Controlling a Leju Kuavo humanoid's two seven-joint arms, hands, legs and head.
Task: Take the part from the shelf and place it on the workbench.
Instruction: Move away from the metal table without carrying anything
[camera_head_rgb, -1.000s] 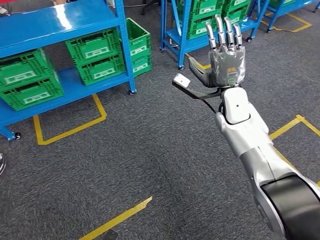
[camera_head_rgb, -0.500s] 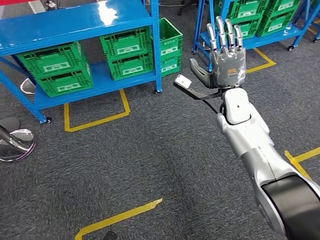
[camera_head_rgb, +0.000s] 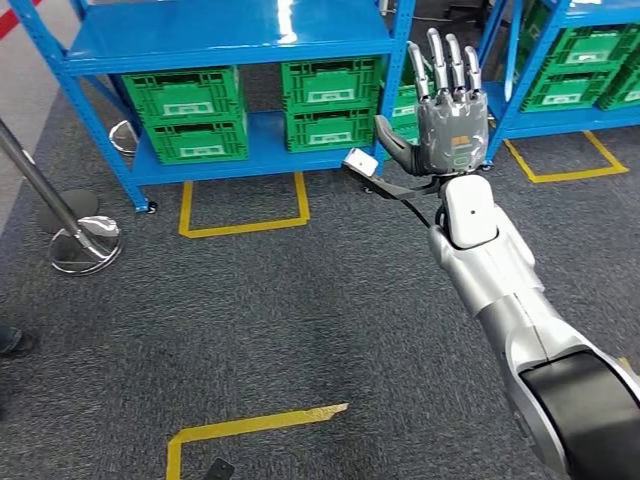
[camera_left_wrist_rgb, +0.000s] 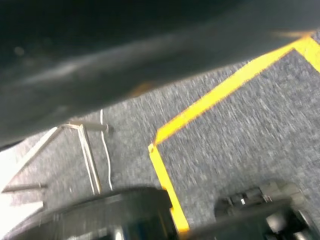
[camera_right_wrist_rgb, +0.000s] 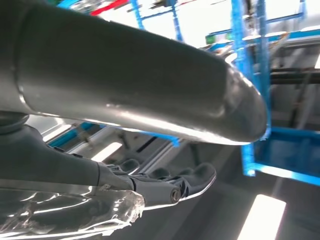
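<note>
My right hand (camera_head_rgb: 451, 125) is raised in front of me on its silver arm, fingers straight up and spread, thumb out to the side, holding nothing. In the right wrist view its thick grey thumb (camera_right_wrist_rgb: 151, 85) and dark fingers (camera_right_wrist_rgb: 162, 184) lie apart with nothing between them. Beyond the hand stands a blue shelf (camera_head_rgb: 226, 40) with green crates (camera_head_rgb: 192, 115) on its lower level. I cannot make out any part on it from here. The left wrist view is blurred: a dark shape, which may be my left hand (camera_left_wrist_rgb: 113, 55), hangs over grey carpet.
A second blue shelf (camera_head_rgb: 528, 120) with green crates (camera_head_rgb: 573, 85) stands at the right. A metal post on a round base (camera_head_rgb: 83, 245) rises at the left. Yellow tape (camera_head_rgb: 241, 215) marks boxes on the grey carpet between me and the shelves.
The whole picture has shifted right and the blue shelf now lies straight ahead: the camera turned left. My right hand keeps the same raised, spread pose.
</note>
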